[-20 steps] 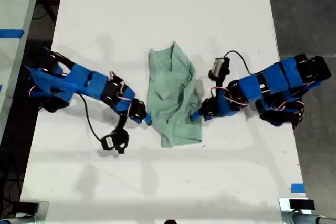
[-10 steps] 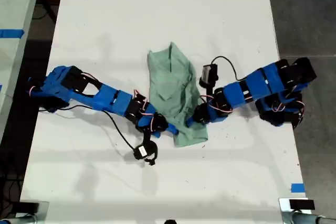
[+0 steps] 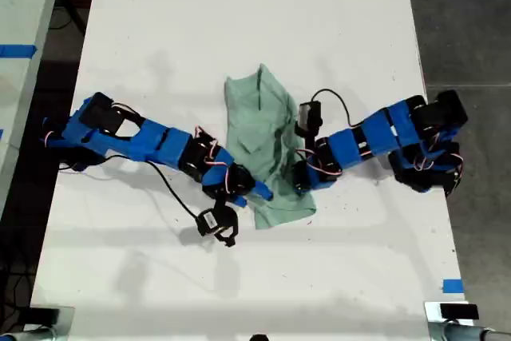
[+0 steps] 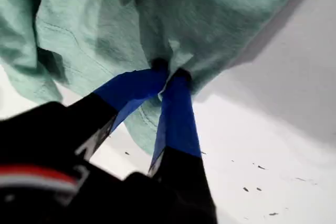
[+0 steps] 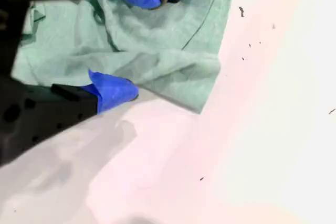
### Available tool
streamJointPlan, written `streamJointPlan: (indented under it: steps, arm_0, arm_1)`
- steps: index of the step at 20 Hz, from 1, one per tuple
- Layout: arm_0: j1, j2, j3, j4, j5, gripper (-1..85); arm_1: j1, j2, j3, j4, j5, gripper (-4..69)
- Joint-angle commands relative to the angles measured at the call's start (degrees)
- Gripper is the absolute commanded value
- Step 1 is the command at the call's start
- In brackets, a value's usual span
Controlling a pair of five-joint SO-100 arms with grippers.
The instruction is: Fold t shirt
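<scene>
My first gripper (image 4: pixel 169 72) pinches the t shirt's (image 3: pixel 263 149) hem for folding; my second gripper (image 5: pixel 131 40), seemingly parted, steadies cloth.

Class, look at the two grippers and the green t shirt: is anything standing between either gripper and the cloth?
Nothing visible does. My first gripper is pinched shut on a fold of the t shirt. My second gripper sits at the shirt's edge, jaws apart over the fabric. Bare table lies to one side of it.

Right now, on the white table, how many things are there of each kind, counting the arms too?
Blue robot arms: 2
Mint-green t shirt: 1
White table: 1
Total: 4
</scene>
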Motion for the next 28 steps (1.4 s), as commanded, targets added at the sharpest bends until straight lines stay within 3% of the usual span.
streamJointPlan:
  steps: [1, 6, 12, 13, 15, 20, 22, 25, 28]
  arm_0:
    - [-0.4, -1.1, -3.0, -4.0, -0.5, 26.9]
    - [-0.4, -3.1, -3.0, -5.2, -0.5, 26.4]
    - [-1.5, -8.5, -2.9, 1.6, -0.7, 24.3]
    - [-1.6, -10.0, -2.9, 1.2, 1.5, 21.7]
    - [-2.0, -11.1, -2.8, -3.7, 11.0, -0.3]
    - [-1.7, -1.3, -2.8, -2.1, 14.6, -0.3]
    - [-0.9, 3.6, -2.7, -1.8, 16.1, -0.3]
    - [-0.4, 11.4, -2.6, -1.1, 17.0, -0.3]
    - [-5.1, 18.5, -1.1, 3.9, 17.1, -0.3]
  arm_1:
    - [-1.2, -2.9, -5.8, 0.7, -1.1, 1.1]
    - [-1.8, -7.9, -13.1, 3.4, -1.8, 1.1]
    - [-2.4, -9.4, -15.3, 4.0, -1.8, 1.1]
    - [-2.5, -9.4, -15.3, 4.0, -1.7, 1.1]
    - [-2.7, -9.3, -15.5, 4.0, -1.6, 1.1]
    - [-4.7, -9.8, -19.2, 2.9, -1.1, 1.0]
    - [-5.4, -9.8, -24.1, 6.9, 0.6, 0.9]
    - [-5.7, -9.0, -40.3, 18.7, 2.3, 0.8]
    - [-0.8, 0.4, -41.9, 20.2, 2.1, 0.7]
